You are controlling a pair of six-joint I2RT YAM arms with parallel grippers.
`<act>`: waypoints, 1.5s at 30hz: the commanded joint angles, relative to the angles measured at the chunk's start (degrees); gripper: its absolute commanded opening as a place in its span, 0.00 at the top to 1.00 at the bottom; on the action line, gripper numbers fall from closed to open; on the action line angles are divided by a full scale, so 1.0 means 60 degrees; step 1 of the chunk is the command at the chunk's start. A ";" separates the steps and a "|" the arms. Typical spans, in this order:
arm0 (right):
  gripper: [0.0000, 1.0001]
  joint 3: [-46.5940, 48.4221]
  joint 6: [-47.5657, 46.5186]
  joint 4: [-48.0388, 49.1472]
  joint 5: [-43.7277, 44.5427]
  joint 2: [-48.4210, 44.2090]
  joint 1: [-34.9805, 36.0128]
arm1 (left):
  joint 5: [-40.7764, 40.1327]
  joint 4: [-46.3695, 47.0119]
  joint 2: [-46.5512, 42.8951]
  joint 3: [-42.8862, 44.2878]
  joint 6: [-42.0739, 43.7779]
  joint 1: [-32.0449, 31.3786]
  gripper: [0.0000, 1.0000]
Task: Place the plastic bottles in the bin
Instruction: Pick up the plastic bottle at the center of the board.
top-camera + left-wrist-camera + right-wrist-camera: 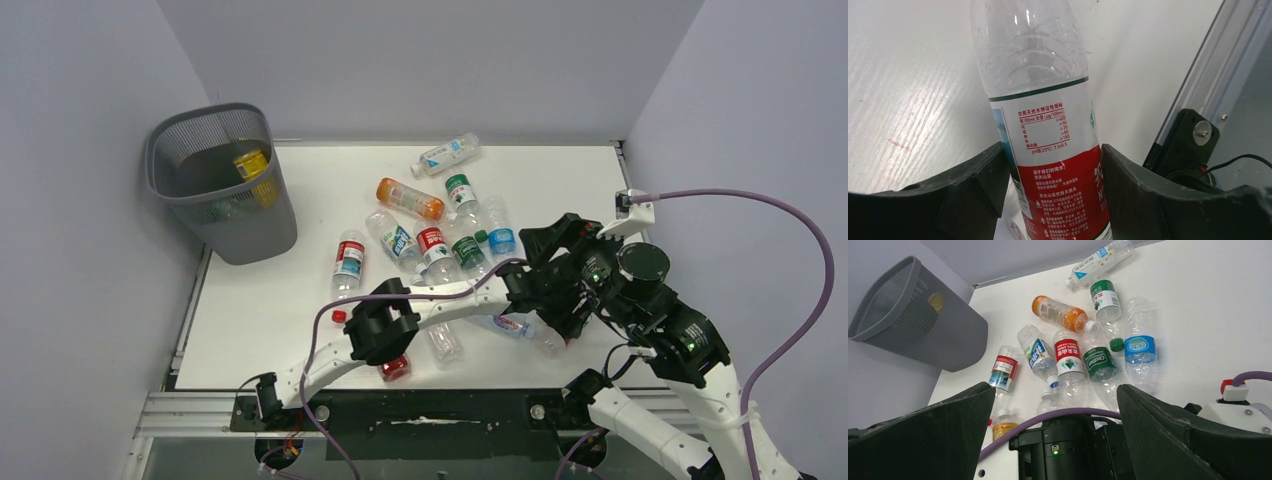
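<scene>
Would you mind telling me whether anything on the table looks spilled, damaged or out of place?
Nothing spilled or broken shows. The plastic bottles lie jumbled on their sides mid-table, several touching. The bin stands upright at the far left, with a yellow bottle inside.

White tubular arm links (455, 303) with chunky black joint housings (382, 322). Thin purple cable (700, 193) looped off right arm, another along left. Matte black angular fingers (968, 195). Silver screw (1202, 131) in black bracket (1182, 147). Tiny green status light (1055, 452).
</scene>
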 commanded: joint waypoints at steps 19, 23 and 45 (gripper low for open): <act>0.02 0.0901 -0.0763 0.1114 -0.1431 -0.0663 0.0001 | 0.2599 0.2496 -0.2845 -0.1451 -0.1142 0.1008 0.42; 0.02 0.0820 -0.0767 0.1182 -0.1496 -0.0714 0.0004 | 0.2988 0.3296 -0.3430 -0.2323 -0.1457 0.1403 0.42; 0.02 0.0436 -0.0782 0.1344 -0.1592 -0.0821 0.0003 | 0.3245 0.4136 -0.7311 -0.5689 -0.1431 0.4762 0.42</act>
